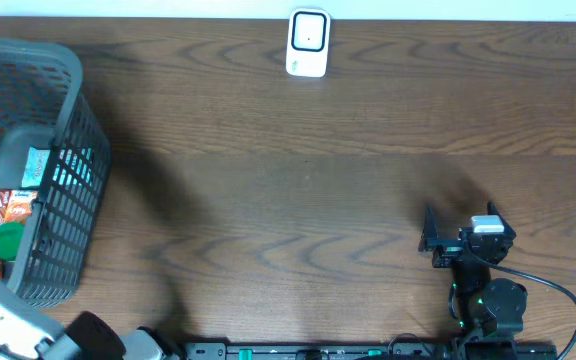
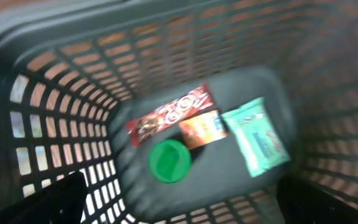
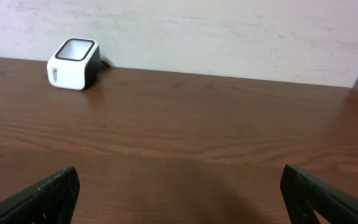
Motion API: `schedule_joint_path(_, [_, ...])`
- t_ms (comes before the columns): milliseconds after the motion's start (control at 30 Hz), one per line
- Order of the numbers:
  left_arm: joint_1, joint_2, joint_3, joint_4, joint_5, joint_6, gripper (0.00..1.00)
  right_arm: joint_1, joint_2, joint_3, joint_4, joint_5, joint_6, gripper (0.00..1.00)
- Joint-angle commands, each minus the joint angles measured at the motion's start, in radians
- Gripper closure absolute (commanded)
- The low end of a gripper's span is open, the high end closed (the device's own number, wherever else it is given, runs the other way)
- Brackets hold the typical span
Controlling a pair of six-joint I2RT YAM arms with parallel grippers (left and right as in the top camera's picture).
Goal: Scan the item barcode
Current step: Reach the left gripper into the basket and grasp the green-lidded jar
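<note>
While the left gripper [image 2: 179,198] hangs over the grey mesh basket [image 1: 68,150], its two dark fingers [image 2: 48,202] stand wide apart at the lower corners of the wrist view. They hold nothing. All the items lie on the basket floor below this gripper, and none of them touches it. The wrist picture is a little blurred, so I cannot read any barcode.

Nearest to the gripper, about midway between the fingers, sits a round green lid [image 2: 169,160]. Just beyond it, towards the left finger, lies a long red bar wrapper [image 2: 169,114], tilted. A small orange packet [image 2: 202,129] lies against the wrapper and beside the lid. Towards the right finger lies a mint-green packet [image 2: 257,137], close to the orange one.

The white scanner [image 1: 308,43] stands at the far edge of the wooden table [image 1: 298,200], well apart from both grippers. For the right gripper [image 3: 179,190] it is far ahead and to the left, near the pale wall [image 3: 229,31].

This right gripper sits low over the bare wood. Its jaws are spread wide as well, and nothing is between them.
</note>
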Motion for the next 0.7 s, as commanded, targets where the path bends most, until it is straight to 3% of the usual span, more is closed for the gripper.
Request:
schedule_joint_path(0, [0.030, 0.034, -0.046, 0.007, 0.007, -0.018, 0.02, -0.014, -0.001, -0.001, -0.004, -0.001, -0.002, 0.01])
schedule_joint_path(200, [0.033, 0.086, -0.173, 0.065, 0.006, 0.024, 0.02, -0.014, -0.001, -0.001, -0.004, -0.001, -0.002, 0.01])
schedule_joint_path(500, [0.033, 0.095, -0.432, 0.222, 0.092, 0.278, 0.02, -0.014, -0.001, -0.001, -0.004, -0.001, -0.002, 0.01])
schedule_joint_path(667, [0.033, 0.095, -0.494, 0.258, 0.105, 0.314, 0.02, -0.014, -0.001, -0.001, -0.004, -0.001, -0.002, 0.01])
